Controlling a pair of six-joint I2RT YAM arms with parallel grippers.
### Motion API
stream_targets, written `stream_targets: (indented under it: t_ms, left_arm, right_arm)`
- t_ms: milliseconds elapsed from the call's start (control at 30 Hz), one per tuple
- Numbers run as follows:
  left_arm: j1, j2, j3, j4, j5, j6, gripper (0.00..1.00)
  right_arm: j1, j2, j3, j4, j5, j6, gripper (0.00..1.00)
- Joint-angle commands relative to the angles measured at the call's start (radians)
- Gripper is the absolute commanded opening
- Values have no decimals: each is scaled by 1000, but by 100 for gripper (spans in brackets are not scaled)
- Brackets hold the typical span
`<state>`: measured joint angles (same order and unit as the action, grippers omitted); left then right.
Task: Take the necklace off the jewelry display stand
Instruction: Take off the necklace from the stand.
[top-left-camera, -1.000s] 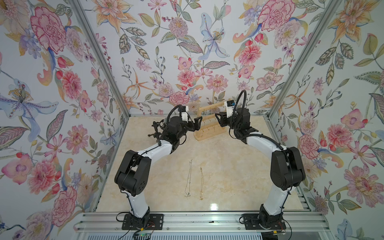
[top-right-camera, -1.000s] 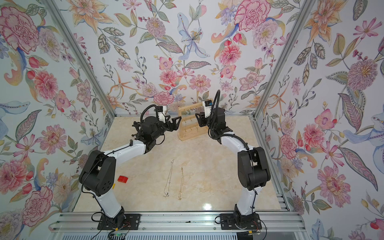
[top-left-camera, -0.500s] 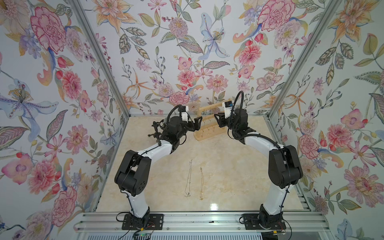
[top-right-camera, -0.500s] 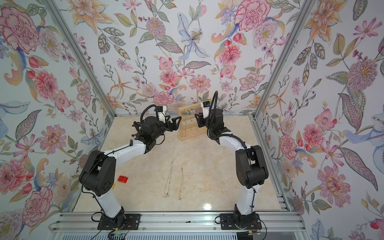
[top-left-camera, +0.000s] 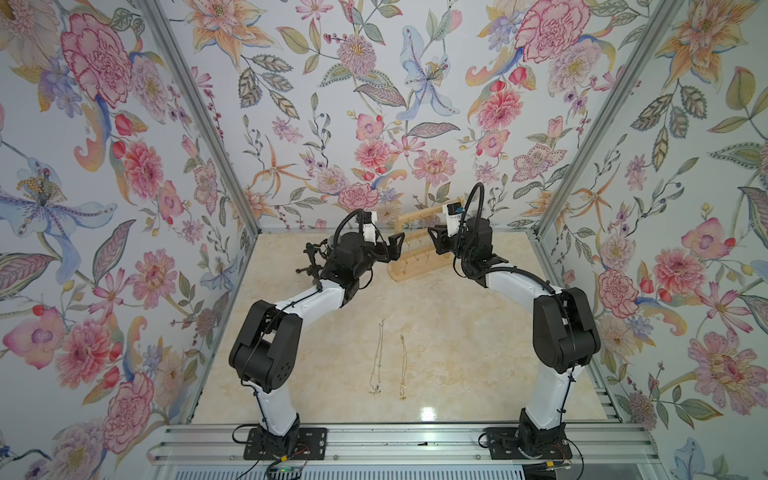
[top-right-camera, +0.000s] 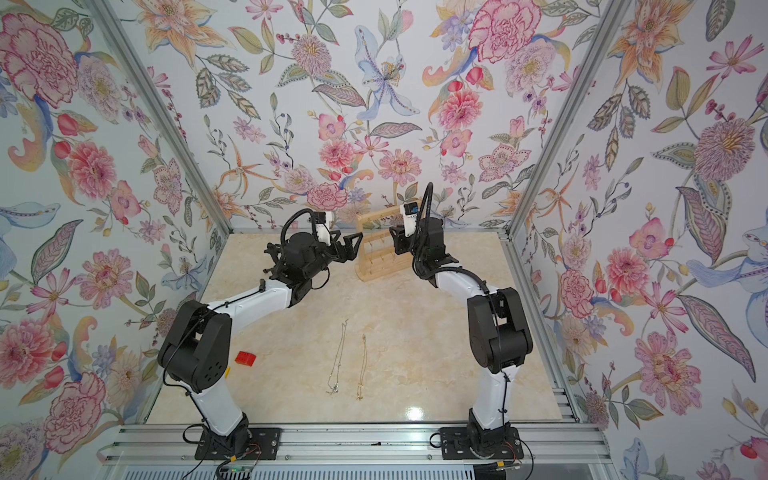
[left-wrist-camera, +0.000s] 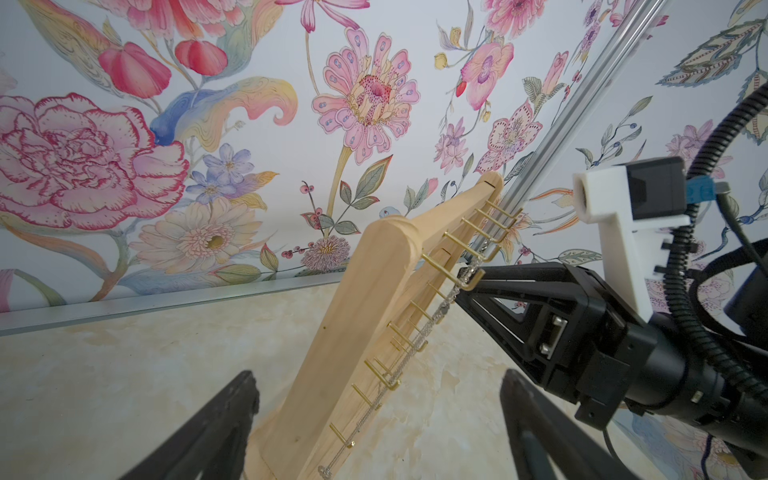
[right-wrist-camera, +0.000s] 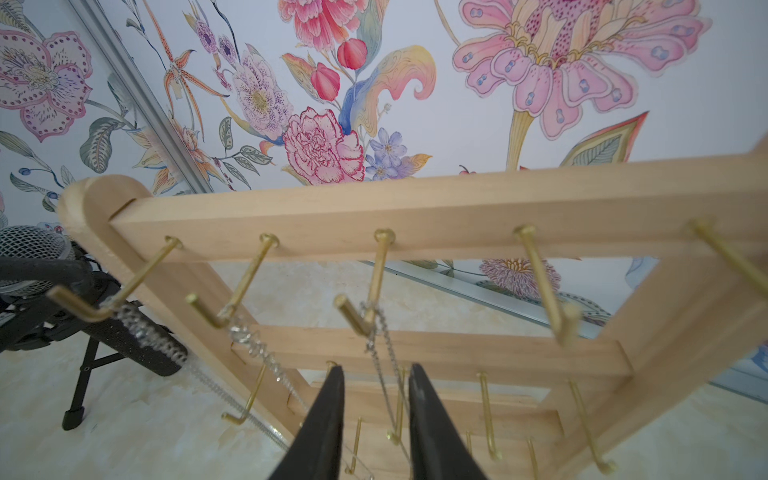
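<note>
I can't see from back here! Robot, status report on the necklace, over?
Left gripper open, beside the stand. Right gripper open, jaws either side of a necklace hanging on its hook. Two more chains hang next to it.

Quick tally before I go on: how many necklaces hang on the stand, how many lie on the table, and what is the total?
Hanging necklaces, on the jewelry display stand top hooks: 3
Loose necklaces, flat on the table: 2
Total: 5
</note>
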<state>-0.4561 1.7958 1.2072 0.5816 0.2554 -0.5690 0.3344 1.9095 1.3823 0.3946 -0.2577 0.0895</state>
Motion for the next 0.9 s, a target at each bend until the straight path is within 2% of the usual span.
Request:
stream_targets:
  t_ms: [0,433,867]
  left_arm:
    - [14,13,28,3,9,-5,92]
    - [14,14,29,5,12,-6,92]
    - [14,14,27,7,13,-8,92]
  right_arm:
    - [4,7,27,39,13,-20,28]
    - [4,11,34,42,13,-19,22]
    - [5,4,31,42,16,-19,8]
